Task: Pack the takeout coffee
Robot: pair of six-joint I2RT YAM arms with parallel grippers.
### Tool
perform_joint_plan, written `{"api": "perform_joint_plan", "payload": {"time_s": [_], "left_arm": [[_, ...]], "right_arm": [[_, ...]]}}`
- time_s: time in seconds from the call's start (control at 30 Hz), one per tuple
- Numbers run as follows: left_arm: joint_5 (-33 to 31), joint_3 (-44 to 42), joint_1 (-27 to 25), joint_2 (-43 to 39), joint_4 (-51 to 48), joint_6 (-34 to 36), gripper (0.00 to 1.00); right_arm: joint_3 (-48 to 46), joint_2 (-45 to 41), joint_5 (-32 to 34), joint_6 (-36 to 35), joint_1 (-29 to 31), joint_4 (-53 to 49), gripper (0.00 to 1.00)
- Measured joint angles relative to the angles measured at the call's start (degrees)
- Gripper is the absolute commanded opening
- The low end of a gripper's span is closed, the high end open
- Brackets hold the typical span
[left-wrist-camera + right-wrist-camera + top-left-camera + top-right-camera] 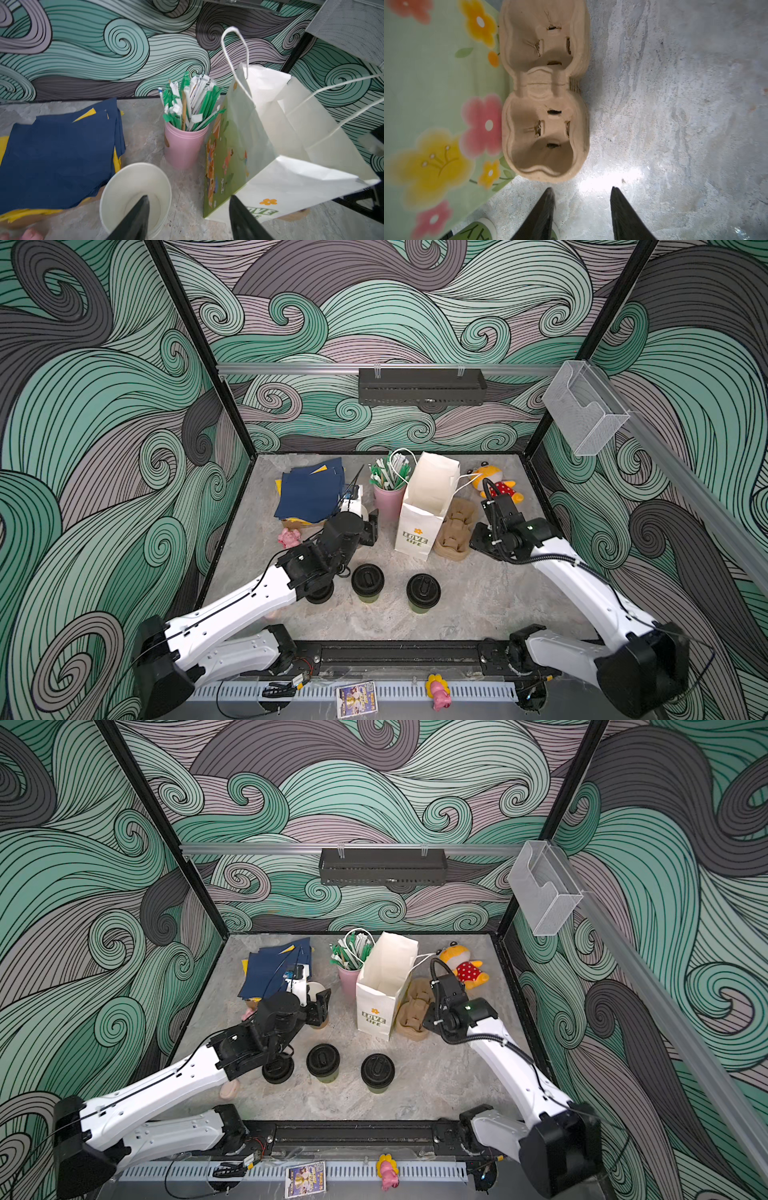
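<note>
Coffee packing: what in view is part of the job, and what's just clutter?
Job: left cup, right cup, bag, carrier, straw cup.
Probably clutter: napkins, open cup, plush, pink toy.

The paper bag [430, 489] looks matt, the pulp tray [546, 93] rough, the plastic lids [367, 578] smooth.

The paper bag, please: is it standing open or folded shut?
Open. The bag stands upright with its mouth spread wide, and its pale inside walls show in both top views.
</note>
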Motion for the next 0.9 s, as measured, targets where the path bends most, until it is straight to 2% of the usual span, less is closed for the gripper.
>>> {"api": "perform_joint_plan", "payload": {"time_s": [0.2, 0.43, 0.57, 0.9], "left_arm": [[1.4, 13.55, 0.61, 8.39, -1.22, 1.38, 0.73], [4.17, 27.23, 3.23, 14.51, -8.26, -4.94, 0.8], [7.48, 29.73, 6.01, 17.09, -10.86, -8.07, 0.82], [12.13, 31.32, 9.33, 21.68, -12.57, -11.15, 0.83]], "right_arm": [[3.37, 7.23, -7.87, -1.55, -5.03, 0.07, 0.46], [4.92, 4.17, -11.23, -0.37, -9.62, -2.32, 0.46], [4.07, 4.66, -12.0, 0.17, -10.27, -2.27, 0.5], [4.31, 16.87, -15.08, -6.03, -10.27, -1.11, 0.54]]}}
